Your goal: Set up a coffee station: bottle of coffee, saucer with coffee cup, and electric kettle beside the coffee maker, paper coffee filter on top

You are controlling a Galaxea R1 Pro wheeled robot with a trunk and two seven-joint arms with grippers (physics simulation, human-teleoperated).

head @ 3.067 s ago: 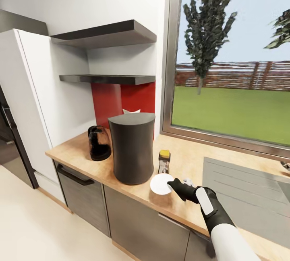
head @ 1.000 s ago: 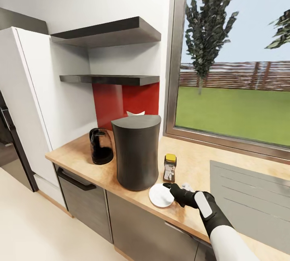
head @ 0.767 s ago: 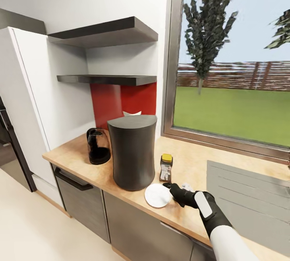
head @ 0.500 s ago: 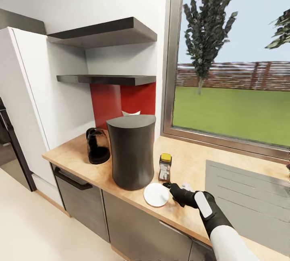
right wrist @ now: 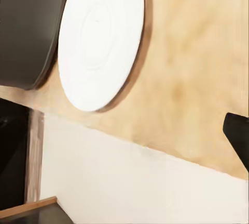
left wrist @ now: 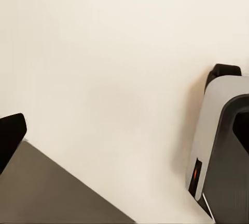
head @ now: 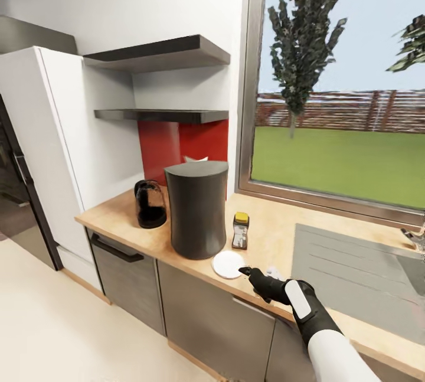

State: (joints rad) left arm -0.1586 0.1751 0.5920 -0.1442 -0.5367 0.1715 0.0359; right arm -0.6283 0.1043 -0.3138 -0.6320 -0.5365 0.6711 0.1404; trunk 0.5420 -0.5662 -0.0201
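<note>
The dark cylindrical coffee maker [head: 198,208] stands on the wooden countertop [head: 277,240]. A black electric kettle [head: 150,204] sits on its left and the yellow-capped bottle of coffee [head: 240,231] on its right. A white paper filter [head: 195,159] peeks out behind the maker's top. The white saucer [head: 228,264] lies flat at the counter's front edge, just in front of the maker. My right gripper [head: 252,274] hovers beside the saucer's right rim, open and holding nothing. The right wrist view has the saucer [right wrist: 98,42] lying free by the maker [right wrist: 26,26], with one fingertip [right wrist: 239,133] well off to the side.
Two dark shelves [head: 159,54] hang on the wall above the counter. A white fridge [head: 53,146] stands at the left and a sink [head: 354,270] lies at the right under the window. The left wrist view has pale floor and two black fingertips [left wrist: 10,135].
The camera has backed away and turned, so the whole view shifted. The saucer, held over the counter three seconds ago, now lies flat, and the right gripper sits slightly off its rim.
</note>
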